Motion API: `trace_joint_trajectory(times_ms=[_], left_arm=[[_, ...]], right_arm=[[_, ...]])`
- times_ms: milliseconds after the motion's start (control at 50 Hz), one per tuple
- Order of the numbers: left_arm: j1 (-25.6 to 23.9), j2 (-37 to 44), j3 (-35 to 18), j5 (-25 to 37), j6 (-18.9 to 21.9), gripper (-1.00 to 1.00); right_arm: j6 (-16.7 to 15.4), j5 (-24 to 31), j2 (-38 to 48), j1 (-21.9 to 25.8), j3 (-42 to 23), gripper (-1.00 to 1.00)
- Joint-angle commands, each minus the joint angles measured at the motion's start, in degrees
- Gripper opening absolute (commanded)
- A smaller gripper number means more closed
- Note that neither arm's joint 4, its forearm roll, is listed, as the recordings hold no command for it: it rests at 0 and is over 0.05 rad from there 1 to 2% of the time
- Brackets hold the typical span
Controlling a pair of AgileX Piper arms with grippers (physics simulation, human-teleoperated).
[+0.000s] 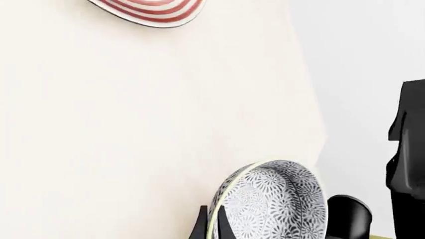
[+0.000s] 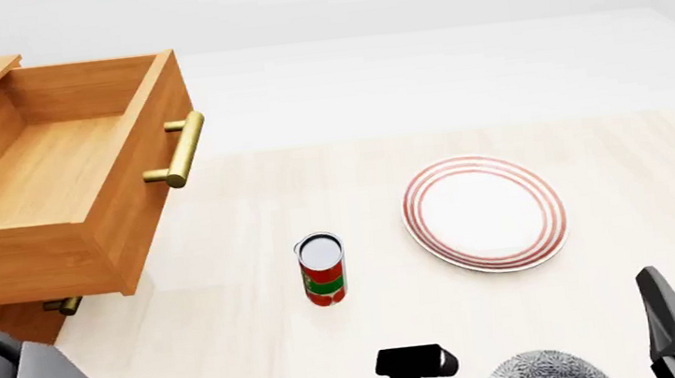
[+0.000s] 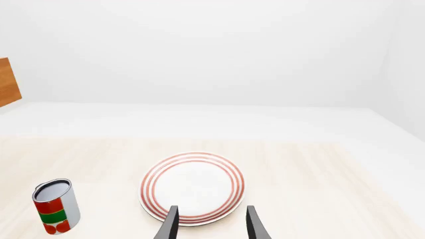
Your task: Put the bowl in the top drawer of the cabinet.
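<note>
Drawer [image 2: 53, 172] open, bowl [image 2: 545, 374] outside.

can [image 2: 322, 269] left of plate [image 2: 485, 212] (apart)

no text, brand, number or sign can be read in any view. the small cylindrical tin can with a red and green label [image 2: 323, 270] shows only blocks of colour, with no letters legible. the flat white plate with red rings [image 2: 486, 212] and the round bowl with a grey-blue floral pattern [image 1: 272, 204] carry only decoration.
</note>
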Motion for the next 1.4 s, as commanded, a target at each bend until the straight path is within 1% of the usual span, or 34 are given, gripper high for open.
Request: trace_joint_trajectory(times_ms=[20, 100, 500, 740, 820, 1000, 1400], left_arm=[[1.98, -3.81, -0.72, 2.94, 1.35, -1.0], [2.53, -4.61, -1.05, 3.99, 1.66, -1.0], [6.25, -11.95, -5.42, 13.8, 4.89, -1.0], [7.42, -14.86, -7.56, 18.13, 4.91, -1.0], [8.1, -16.21, -8.63, 20.45, 5.2, -1.0], [10.12, -18.39, -10.53, 24.45, 6.39, -1.0], [15.42, -24.97, -16.57, 33.77, 9.56, -1.0]], right_arm=[[0.0, 0.01, 0.0, 0.0, 0.0, 1.0], [0.0, 0.0, 0.0, -0.01, 0.0, 1.0], [0.01, 0.0, 0.0, 0.0, 0.0, 1.0], [0.0, -0.01, 0.0, 0.0, 0.0, 1.0], [-0.01, -0.01, 0.0, 0.0, 0.0, 1.0], [0.0, 0.02, 0.0, -0.01, 0.0, 1.0], [-0.01, -0.01, 0.0, 0.0, 0.0, 1.0]])
